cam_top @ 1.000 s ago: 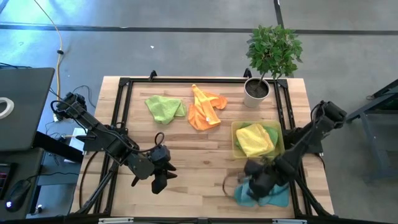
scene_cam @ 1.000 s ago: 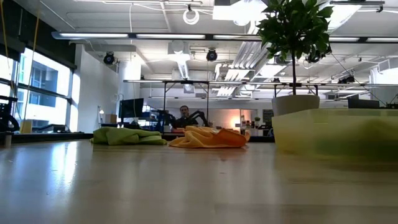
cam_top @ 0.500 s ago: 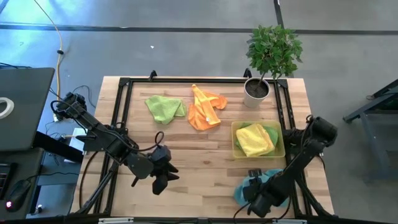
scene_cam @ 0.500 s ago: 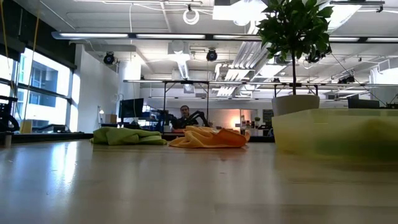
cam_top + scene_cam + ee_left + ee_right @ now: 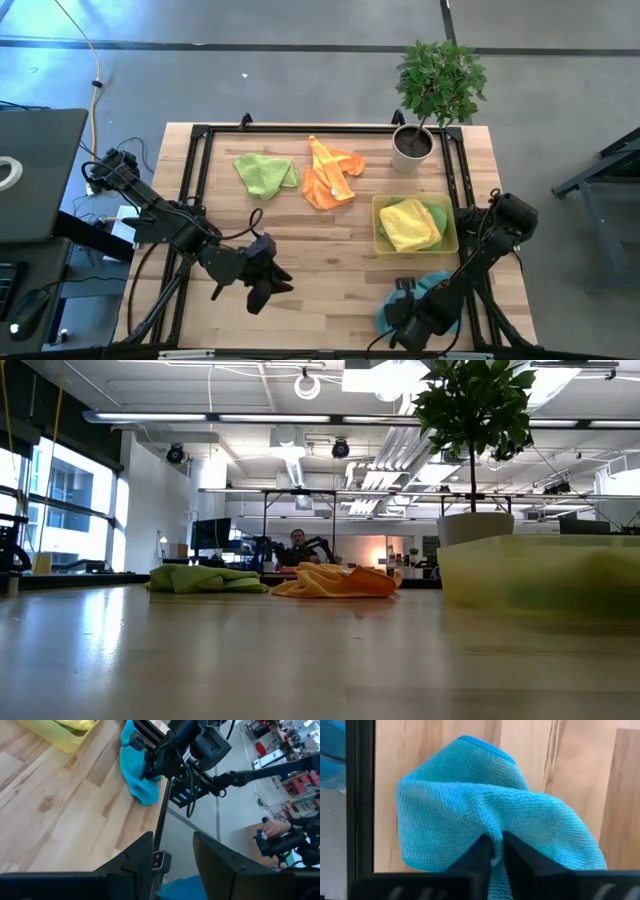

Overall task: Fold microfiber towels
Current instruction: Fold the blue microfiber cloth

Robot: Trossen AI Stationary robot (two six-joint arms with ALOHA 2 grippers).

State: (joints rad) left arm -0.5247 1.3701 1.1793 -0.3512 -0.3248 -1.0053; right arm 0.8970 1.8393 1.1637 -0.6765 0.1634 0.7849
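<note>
Right wrist view: right gripper (image 5: 493,851) pinched teal towel (image 5: 485,815) at table's near right edge | should lift gently, keeping cloth off edge | left gripper (image 5: 262,285) hovered parted, near-left.

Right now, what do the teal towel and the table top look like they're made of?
Teal towel: soft microfiber-like cloth, matte, judging by its fine ribbed weave and limp folds. Table top: light wood planks, smooth, with visible grain and seams.

Right tool (image 5: 495,851) pinched closed at near edge; left tool (image 5: 262,283) open, idle.
</note>
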